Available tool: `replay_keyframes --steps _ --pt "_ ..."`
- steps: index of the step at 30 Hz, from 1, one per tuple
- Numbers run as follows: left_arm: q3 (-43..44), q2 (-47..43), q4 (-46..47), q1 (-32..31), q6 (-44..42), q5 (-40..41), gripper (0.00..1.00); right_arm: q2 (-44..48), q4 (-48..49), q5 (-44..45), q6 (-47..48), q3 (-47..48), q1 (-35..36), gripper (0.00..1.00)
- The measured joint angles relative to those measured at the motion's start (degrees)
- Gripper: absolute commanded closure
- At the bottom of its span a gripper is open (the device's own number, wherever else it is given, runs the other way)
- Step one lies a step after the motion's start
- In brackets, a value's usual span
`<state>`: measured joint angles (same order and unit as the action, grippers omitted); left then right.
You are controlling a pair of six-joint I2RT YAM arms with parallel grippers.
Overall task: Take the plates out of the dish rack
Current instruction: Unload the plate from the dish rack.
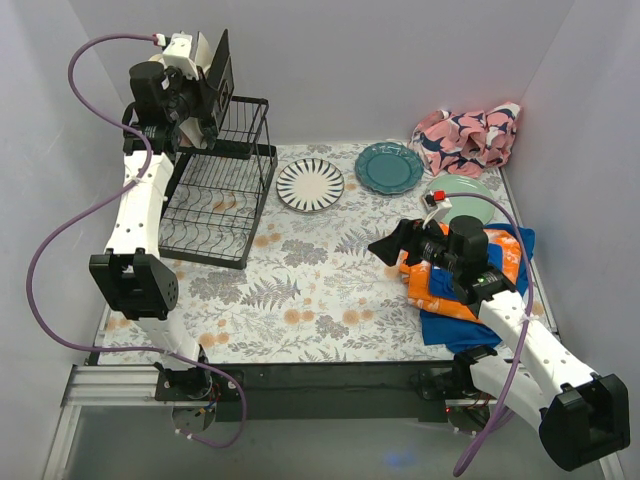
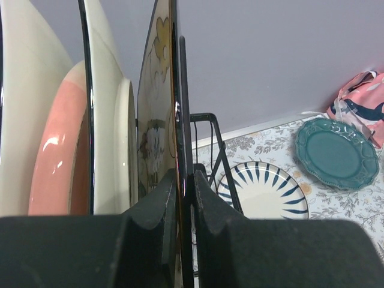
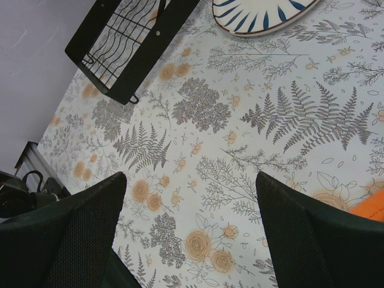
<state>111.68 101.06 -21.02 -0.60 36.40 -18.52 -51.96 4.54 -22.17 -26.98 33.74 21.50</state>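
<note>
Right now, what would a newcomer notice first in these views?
The left pincer, up at the far-left dish rack, is shut on the rim of an upright dark-edged plate. Right of the rack, a black-striped plate and a teal plate lie flat side by side. The right pincer hangs open over the floral tablecloth, near an orange and blue cloth.

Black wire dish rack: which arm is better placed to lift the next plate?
Left: the left claw is shut on an upright patterned plate at the rack; the right claw hangs open over the floral table.
</note>
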Motion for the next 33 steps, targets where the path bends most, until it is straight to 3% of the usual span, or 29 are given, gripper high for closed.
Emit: replay_keyframes --steps 33 --pt "1.7 -1.3 3.0 -0.5 1.9 -4.7 1.00 -0.7 0.0 1.3 0.2 0.0 1.1 0.08"
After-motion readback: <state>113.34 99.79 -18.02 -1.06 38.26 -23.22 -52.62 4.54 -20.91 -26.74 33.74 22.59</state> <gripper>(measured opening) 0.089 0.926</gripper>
